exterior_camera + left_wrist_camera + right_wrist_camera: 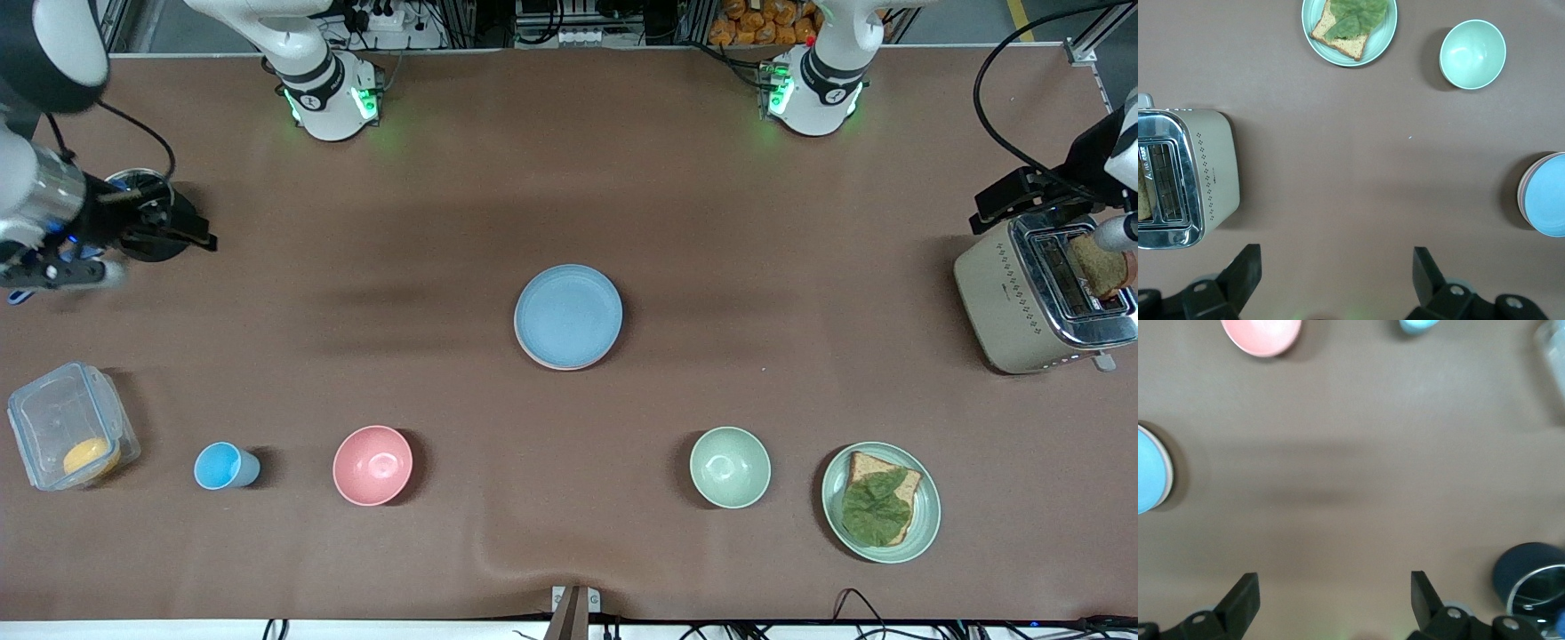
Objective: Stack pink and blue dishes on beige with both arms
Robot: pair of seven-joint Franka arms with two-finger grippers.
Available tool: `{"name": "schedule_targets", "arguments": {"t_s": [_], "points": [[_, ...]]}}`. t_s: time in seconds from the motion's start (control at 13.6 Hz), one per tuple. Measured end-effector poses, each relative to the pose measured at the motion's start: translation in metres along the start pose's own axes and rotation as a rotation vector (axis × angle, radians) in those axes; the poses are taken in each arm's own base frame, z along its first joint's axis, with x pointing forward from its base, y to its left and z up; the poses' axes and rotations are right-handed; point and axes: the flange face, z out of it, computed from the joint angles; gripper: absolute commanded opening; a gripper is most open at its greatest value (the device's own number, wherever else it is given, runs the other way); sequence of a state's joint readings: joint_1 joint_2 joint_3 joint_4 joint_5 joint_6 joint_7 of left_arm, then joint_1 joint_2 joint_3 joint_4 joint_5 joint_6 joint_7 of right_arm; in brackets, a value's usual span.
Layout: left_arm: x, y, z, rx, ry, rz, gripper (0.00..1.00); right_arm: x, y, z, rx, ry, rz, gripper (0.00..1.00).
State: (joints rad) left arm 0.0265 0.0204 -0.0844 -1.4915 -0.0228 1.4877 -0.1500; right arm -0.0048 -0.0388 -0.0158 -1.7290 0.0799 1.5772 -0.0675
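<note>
The light blue plate (568,315) lies on top of a stack at the table's middle. A pink rim (540,362) of the pink plate peeks out under it. The beige plate is hidden beneath; a pale edge (1167,475) shows under the blue plate (1146,471) in the right wrist view, and I cannot tell whose it is. My left gripper (996,210) hangs open and empty beside the toaster, at the left arm's end of the table (1336,257). At the right arm's end my right gripper (191,235) is open and empty too (1334,580). Both are well away from the stack (1543,195).
Along the edge nearest the front camera stand a clear box (71,425) with an orange lump, a blue cup (224,466), a pink bowl (372,465), a green bowl (730,467) and a mint plate (926,516) with bread and lettuce. A toaster (1031,302) holds toast. A dark round container (1530,579) sits by the right gripper.
</note>
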Motion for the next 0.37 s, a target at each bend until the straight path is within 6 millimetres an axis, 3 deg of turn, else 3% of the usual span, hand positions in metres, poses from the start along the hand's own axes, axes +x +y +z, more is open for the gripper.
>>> {"name": "schedule_targets", "arguments": {"t_s": [0.15,0.37], "points": [[0.000,0.000,0.000,0.000,-0.001,0.000,1.00,-0.005,-0.004,-0.040,-0.032,0.047,-0.041,1.00],[0.000,0.000,0.000,0.000,-0.003,0.000,1.00,-0.005,-0.003,-0.051,-0.057,0.059,-0.078,1.00]]}}
